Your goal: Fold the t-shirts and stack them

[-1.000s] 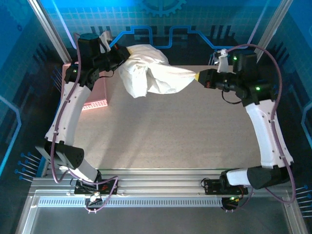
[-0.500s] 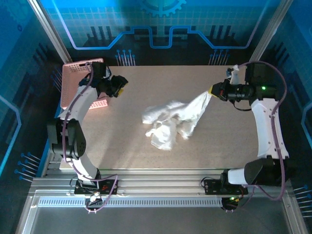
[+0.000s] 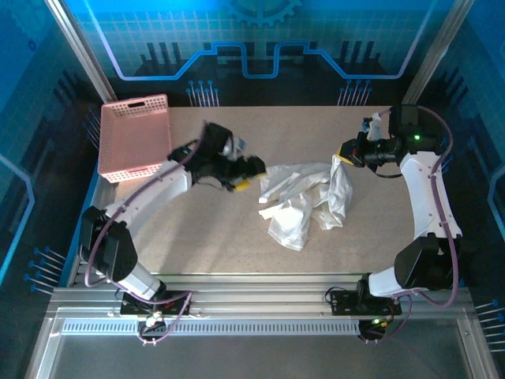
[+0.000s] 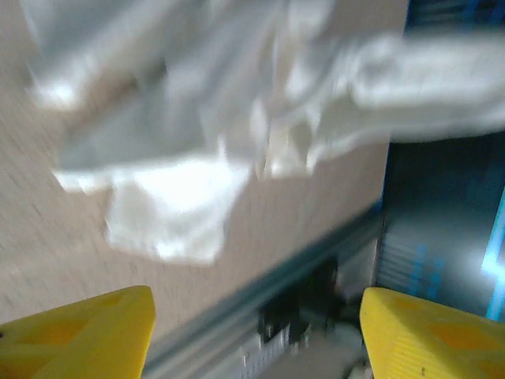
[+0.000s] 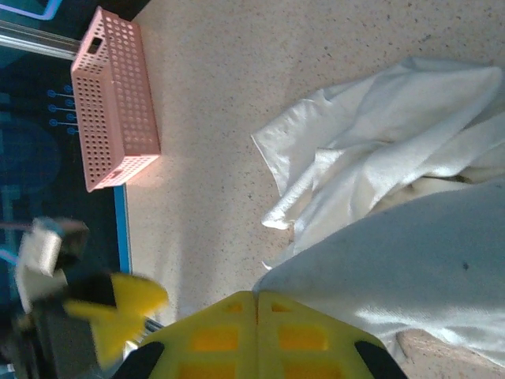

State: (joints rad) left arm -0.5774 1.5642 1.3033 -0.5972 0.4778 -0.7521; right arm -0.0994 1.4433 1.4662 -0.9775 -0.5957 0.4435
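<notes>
Left fingers (image 4: 87, 335) just let go, open now; t-shirt (image 3: 304, 201) slumps crumpled on the surface (image 3: 237, 237), right fingers (image 5: 209, 339) still pinching it.

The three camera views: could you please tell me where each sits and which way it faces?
Top external: above and behind the bases, looking down on the table; both arms, open left gripper, right gripper shut on the t-shirt.
Left wrist: on the left arm, facing the t-shirt, blurred; own yellow fingertips apart.
Right wrist: on the right arm, facing across the table toward the pink basket; own fingers shut on fabric.
Top external and right wrist share the pink basket and t-shirt.
</notes>
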